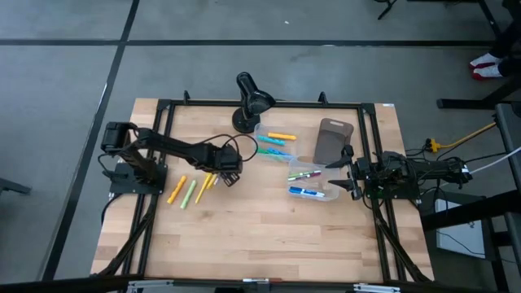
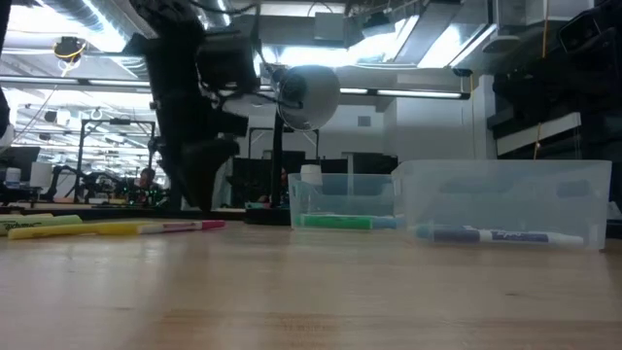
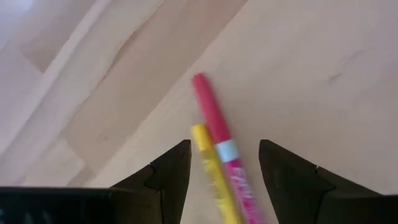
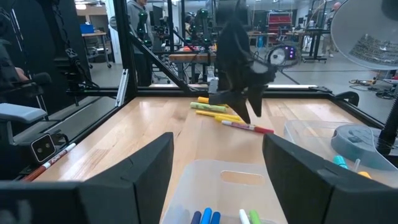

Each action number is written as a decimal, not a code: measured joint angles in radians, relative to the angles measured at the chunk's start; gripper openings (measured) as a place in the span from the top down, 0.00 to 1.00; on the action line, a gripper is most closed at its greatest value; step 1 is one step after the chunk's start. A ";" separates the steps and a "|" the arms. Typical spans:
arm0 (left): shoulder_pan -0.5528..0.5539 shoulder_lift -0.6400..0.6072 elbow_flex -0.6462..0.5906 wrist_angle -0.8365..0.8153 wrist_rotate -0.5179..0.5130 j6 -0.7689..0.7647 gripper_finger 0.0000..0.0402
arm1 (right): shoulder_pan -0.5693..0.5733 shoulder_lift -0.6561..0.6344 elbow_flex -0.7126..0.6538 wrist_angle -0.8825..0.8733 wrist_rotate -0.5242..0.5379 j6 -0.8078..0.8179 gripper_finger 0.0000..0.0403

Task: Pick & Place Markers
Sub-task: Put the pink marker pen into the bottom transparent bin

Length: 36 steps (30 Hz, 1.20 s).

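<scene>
Overhead looks straight down, low looks level across the table [image 2: 311,292], wrist cameras sit close; all share it.

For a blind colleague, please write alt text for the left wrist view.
The left gripper hangs open over a wooden table, its two dark fingers on either side of a pink marker and a yellow marker lying side by side.

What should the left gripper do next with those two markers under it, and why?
Probably lower straight down and close. The left gripper hangs open over the table, with the pink marker and the yellow marker lying side by side between its fingers, neither yet gripped. It may catch both, so shifting toward one first could help. The right gripper waits by the bins.
</scene>
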 joint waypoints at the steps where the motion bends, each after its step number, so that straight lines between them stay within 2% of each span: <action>1: -0.005 -0.013 0.000 0.012 0.007 -0.008 0.54 | 0.000 0.000 0.000 0.000 0.000 0.000 0.39; 9: -0.049 -0.031 0.002 0.063 0.104 -0.069 0.54 | 0.000 0.000 0.000 0.000 0.000 0.000 0.39; 19: -0.039 -0.016 -0.016 -0.001 0.097 -0.113 0.54 | 0.000 0.000 0.000 0.000 0.000 0.000 0.39; 27: -0.038 -0.016 -0.086 0.063 0.105 -0.128 0.54 | 0.000 0.000 0.000 0.000 0.000 0.000 0.39; 36: -0.037 -0.014 -0.095 0.093 0.107 -0.101 0.54 | 0.000 0.000 0.000 0.000 0.000 0.000 0.39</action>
